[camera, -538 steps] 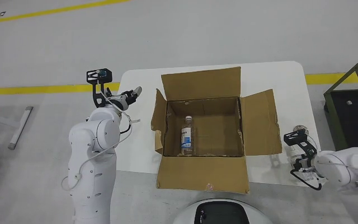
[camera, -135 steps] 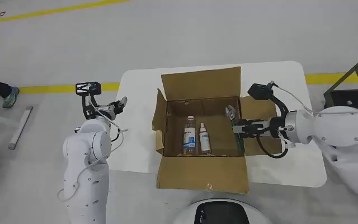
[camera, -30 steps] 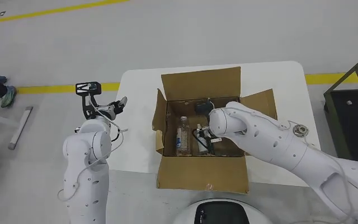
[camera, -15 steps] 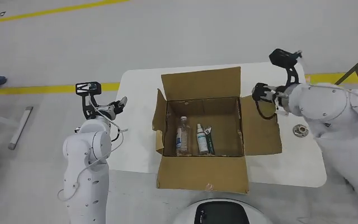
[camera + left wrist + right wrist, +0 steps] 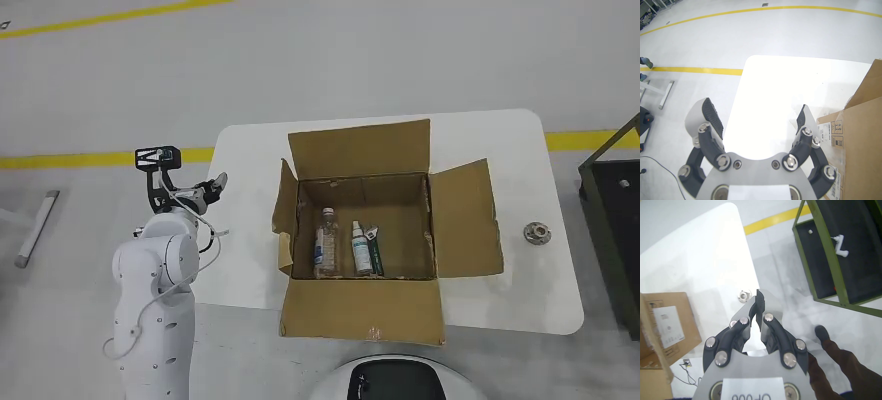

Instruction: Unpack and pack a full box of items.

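An open cardboard box [image 5: 362, 312] stands mid-table. On its floor lie side by side a clear water bottle [image 5: 323, 243], a white spray bottle [image 5: 359, 248] and a dark green tube [image 5: 373, 252]. My left gripper [image 5: 218, 183] is held off the table's left edge, left of the box [image 5: 851, 132]. In the left wrist view the left gripper [image 5: 755, 111] is open and holds nothing. My right gripper [image 5: 758, 295] is shut with nothing in it, above the floor just past the table's right edge. A box flap [image 5: 668, 321] lies off to its side.
A small round metal fitting [image 5: 537, 233] lies on the white table [image 5: 250, 260] right of the box, close to the right gripper's tips [image 5: 744, 295]. A green-framed rack with a black tray [image 5: 829, 256] holds a white part [image 5: 840, 247]. A person's leg [image 5: 838, 361] stands near the right arm.
The right arm left the green tube in the box a second ago, rose to the back right, and has now swung out of the top view. The left arm has moved a little.
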